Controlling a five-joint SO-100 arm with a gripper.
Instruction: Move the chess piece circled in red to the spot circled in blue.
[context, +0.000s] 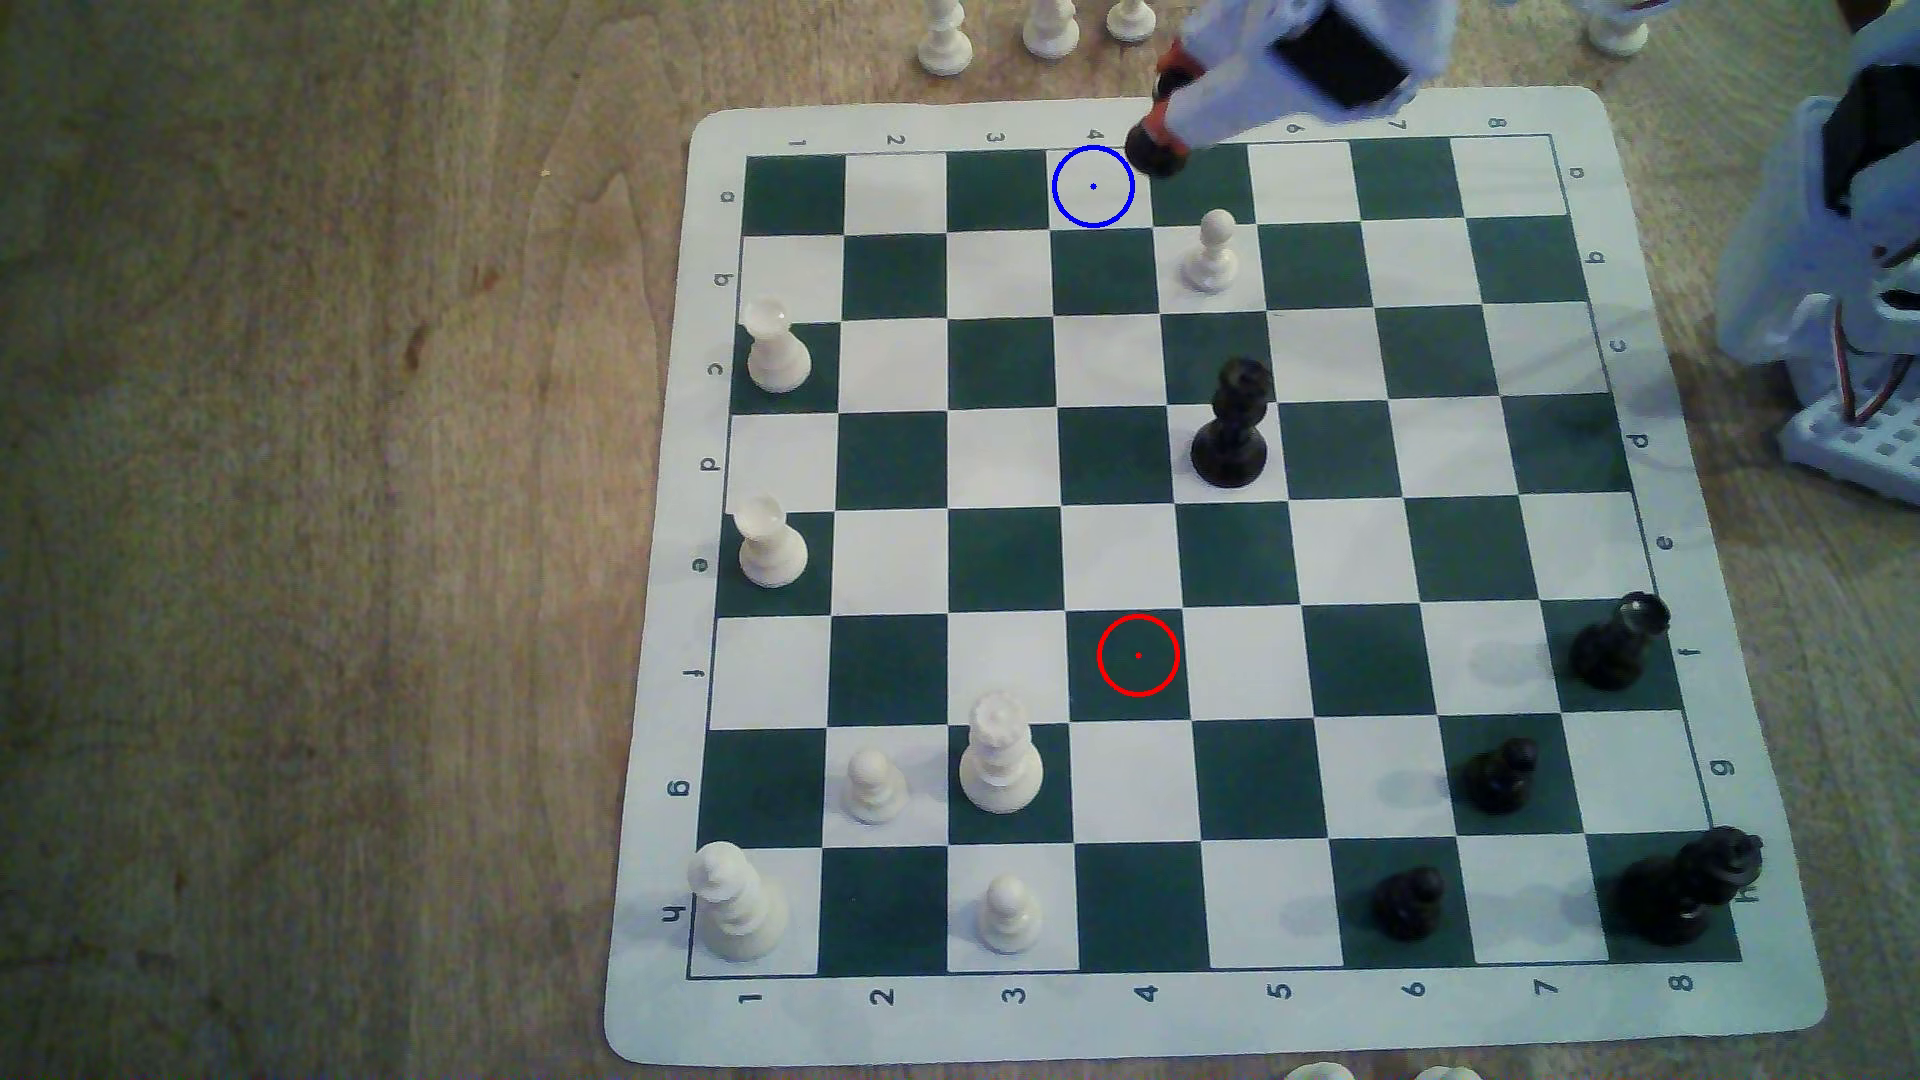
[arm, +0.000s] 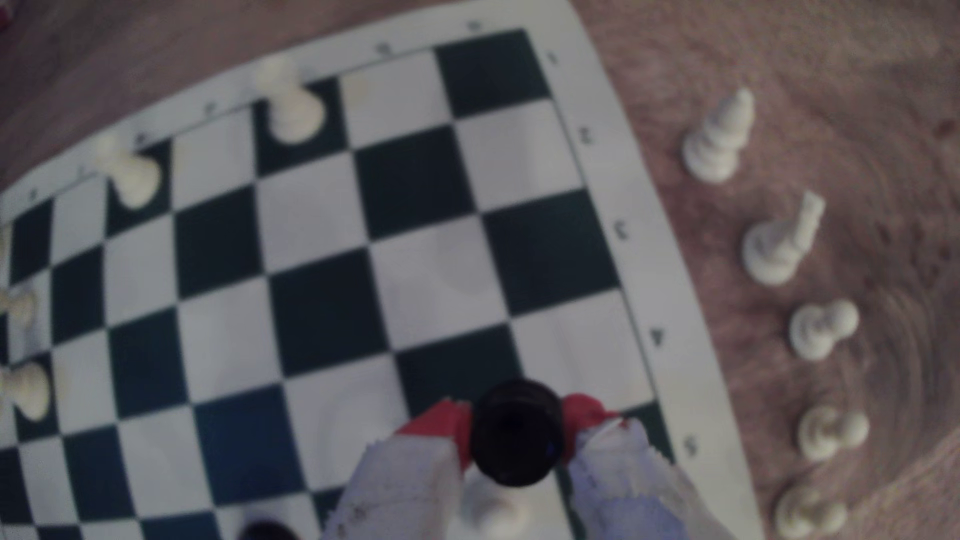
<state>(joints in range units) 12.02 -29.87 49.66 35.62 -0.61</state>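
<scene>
The chess piece, a black rook (context: 1153, 156), hangs tilted over the far edge of the board, just to the exterior view's right of the spot (context: 1093, 187), a white square ringed in blue. My gripper (context: 1164, 116) is shut on the rook. In the wrist view the rook's round top (arm: 517, 431) sits squeezed between the red-tipped fingers (arm: 441, 423) of my gripper (arm: 514, 420). The red-ringed dark green square (context: 1139, 655) stands bare near the middle of the board.
A white pawn (context: 1210, 254) stands one row nearer than the rook, and a tall black piece (context: 1231, 426) further down that file. Captured white pieces (arm: 719, 140) line the wooden table beyond the board's far edge. The arm's base (context: 1849, 312) is at the exterior view's right.
</scene>
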